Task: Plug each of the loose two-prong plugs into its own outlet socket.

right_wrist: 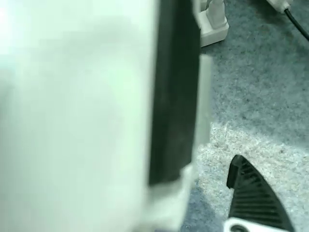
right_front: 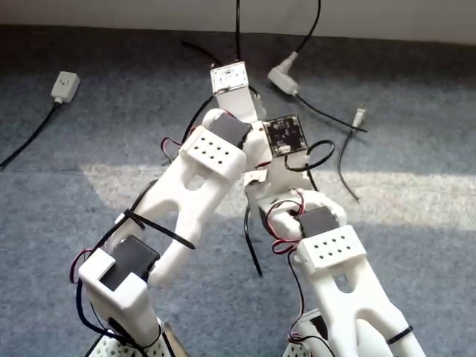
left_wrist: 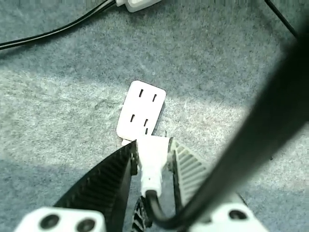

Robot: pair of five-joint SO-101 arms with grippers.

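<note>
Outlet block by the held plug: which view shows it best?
Left wrist view: the outlet block faces the camera, slots plain, just beyond the plug in the left gripper. High view: outlet block small, far off. Right wrist view: cannot tell.

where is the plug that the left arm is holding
In the left wrist view the white plug sits clamped between the left arm's jaws, its tip at the edge of the white outlet block on the grey carpet.

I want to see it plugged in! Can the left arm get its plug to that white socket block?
Probably yes. Its jaws are shut on the white plug, which sits right at the edge of the socket block. The slots face up and nothing lies between them.
</note>
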